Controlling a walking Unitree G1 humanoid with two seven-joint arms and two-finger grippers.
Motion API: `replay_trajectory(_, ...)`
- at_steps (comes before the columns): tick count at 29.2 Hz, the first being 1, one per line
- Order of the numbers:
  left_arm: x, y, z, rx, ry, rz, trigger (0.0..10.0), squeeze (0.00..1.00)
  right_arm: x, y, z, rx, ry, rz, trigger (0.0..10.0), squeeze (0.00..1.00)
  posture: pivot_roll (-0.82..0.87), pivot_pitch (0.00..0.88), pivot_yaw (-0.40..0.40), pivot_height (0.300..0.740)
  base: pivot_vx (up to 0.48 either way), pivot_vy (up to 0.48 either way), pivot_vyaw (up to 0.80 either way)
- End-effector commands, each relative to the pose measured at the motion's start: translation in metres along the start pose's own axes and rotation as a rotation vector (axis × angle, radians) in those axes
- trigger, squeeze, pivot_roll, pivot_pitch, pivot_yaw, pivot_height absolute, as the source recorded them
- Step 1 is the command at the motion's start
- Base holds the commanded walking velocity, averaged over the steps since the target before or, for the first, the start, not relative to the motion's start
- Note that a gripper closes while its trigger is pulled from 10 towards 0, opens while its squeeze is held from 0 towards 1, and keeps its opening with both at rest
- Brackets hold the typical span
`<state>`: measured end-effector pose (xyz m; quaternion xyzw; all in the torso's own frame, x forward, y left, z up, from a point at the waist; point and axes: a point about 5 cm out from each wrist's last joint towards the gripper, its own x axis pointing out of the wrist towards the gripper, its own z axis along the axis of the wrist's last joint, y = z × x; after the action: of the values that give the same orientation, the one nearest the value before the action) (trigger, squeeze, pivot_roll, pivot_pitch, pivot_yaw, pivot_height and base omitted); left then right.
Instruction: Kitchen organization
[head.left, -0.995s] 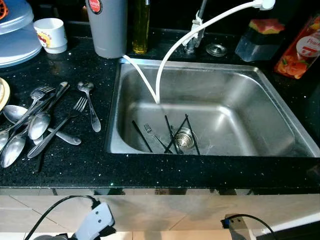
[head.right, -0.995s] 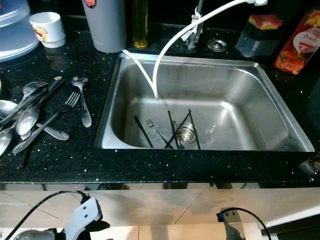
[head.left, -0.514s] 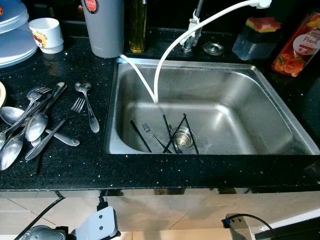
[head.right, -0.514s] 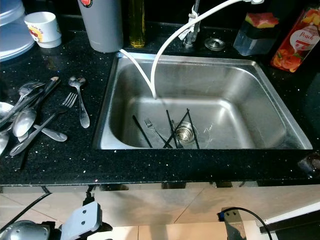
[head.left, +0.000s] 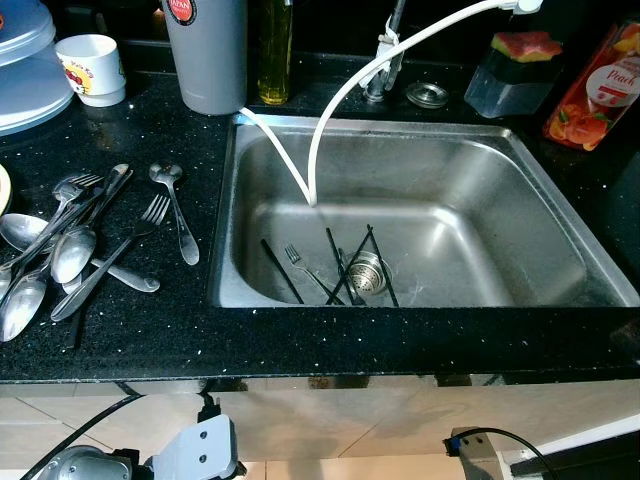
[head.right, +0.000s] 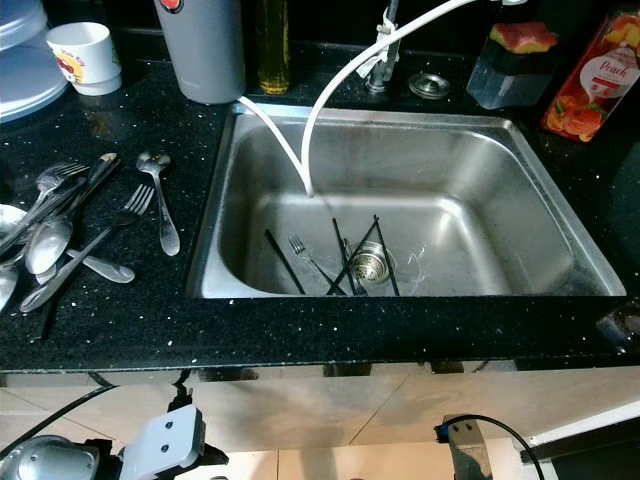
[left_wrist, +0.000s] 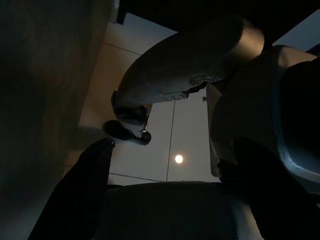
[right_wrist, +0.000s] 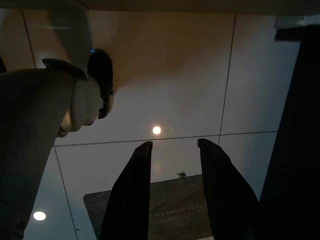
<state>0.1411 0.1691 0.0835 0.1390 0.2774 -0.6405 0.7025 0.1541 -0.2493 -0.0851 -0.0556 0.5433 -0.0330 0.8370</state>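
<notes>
A pile of spoons and forks (head.left: 70, 245) lies on the black counter (head.left: 150, 340) left of the steel sink (head.left: 480, 190). One more spoon (head.left: 177, 210) lies apart, nearer the sink. In the basin, black chopsticks (head.left: 345, 265) and a fork (head.left: 300, 265) rest around the drain (head.left: 368, 277). My left arm (head.left: 195, 455) hangs below the counter's front edge, and my right arm (head.left: 478, 452) hangs there too. In the right wrist view, my right gripper (right_wrist: 175, 145) points down at the tiled floor, open with nothing in it.
A white hose (head.left: 335, 100) arcs from the tap (head.left: 385, 60) into the basin. Along the back stand a grey canister (head.left: 208, 50), an oil bottle (head.left: 275, 50), a white cup (head.left: 92, 68), a dispenser with a sponge (head.left: 512, 72) and a red packet (head.left: 598, 85).
The head view has shifted a little. My left arm has swung slightly at the bottom edge, bringing its silver joint into view. The cutlery has not moved.
</notes>
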Motion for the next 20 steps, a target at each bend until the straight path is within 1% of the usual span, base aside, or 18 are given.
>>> replay_trajectory(1, -0.006, 0.0, 0.021, 0.116, -0.069, -0.007, 10.0, 0.0, -0.001, -0.003, -0.007, 0.011, 0.024, -0.006, 10.0, 0.0, 0.12, 0.098, -0.074, 0.74, 0.0, 0.0, 0.0)
replay_trajectory(3, -0.009, -0.001, 0.028, 0.122, -0.11, -0.032, 10.0, 0.0, -0.001, -0.002, -0.008, 0.009, 0.026, -0.003, 10.0, 0.0, 0.12, 0.096, -0.073, 0.74, 0.0, 0.0, 0.0)
replay_trajectory(6, -0.01, -0.004, 0.028, 0.115, -0.117, -0.058, 10.0, 0.0, -0.001, -0.001, -0.008, 0.008, 0.027, -0.001, 10.0, 0.0, 0.12, 0.092, -0.07, 0.74, 0.0, 0.0, 0.0)
replay_trajectory(8, -0.009, -0.008, 0.024, 0.083, -0.114, -0.093, 10.0, 0.0, 0.0, 0.0, -0.008, 0.007, 0.026, 0.002, 10.0, 0.0, 0.12, 0.089, -0.069, 0.74, 0.0, 0.0, 0.0)
replay_trajectory(10, -0.007, -0.017, 0.017, 0.034, -0.12, -0.151, 10.0, 0.0, 0.0, 0.001, -0.007, 0.007, 0.025, 0.005, 10.0, 0.0, 0.12, 0.087, -0.068, 0.74, 0.0, 0.0, 0.0)
replay_trajectory(15, -0.005, -0.021, 0.013, -0.003, -0.12, -0.174, 10.0, 0.0, 0.0, 0.001, -0.007, 0.006, 0.025, 0.004, 10.0, 0.0, 0.12, 0.085, -0.068, 0.74, 0.0, 0.0, 0.0)
replay_trajectory(17, -0.004, -0.024, 0.014, -0.026, -0.157, -0.195, 10.0, 0.0, 0.0, 0.001, -0.007, 0.005, 0.026, 0.003, 10.0, 0.0, 0.12, 0.085, -0.07, 0.74, 0.0, 0.0, 0.0)
replay_trajectory(18, -0.004, -0.024, 0.014, -0.026, -0.157, -0.195, 10.0, 0.0, 0.0, 0.001, -0.007, 0.005, 0.026, 0.003, 10.0, 0.0, 0.12, 0.085, -0.07, 0.74, 0.0, 0.0, 0.0)
replay_trajectory(19, -0.005, -0.025, 0.019, -0.026, -0.201, -0.202, 10.0, 0.0, 0.0, 0.0, -0.008, 0.004, 0.027, 0.002, 10.0, 0.0, 0.12, 0.084, -0.071, 0.74, 0.0, 0.0, 0.0)
replay_trajectory(20, -0.005, -0.025, 0.019, -0.026, -0.201, -0.202, 10.0, 0.0, 0.0, 0.0, -0.008, 0.004, 0.027, 0.002, 10.0, 0.0, 0.12, 0.084, -0.071, 0.74, 0.0, 0.0, 0.0)
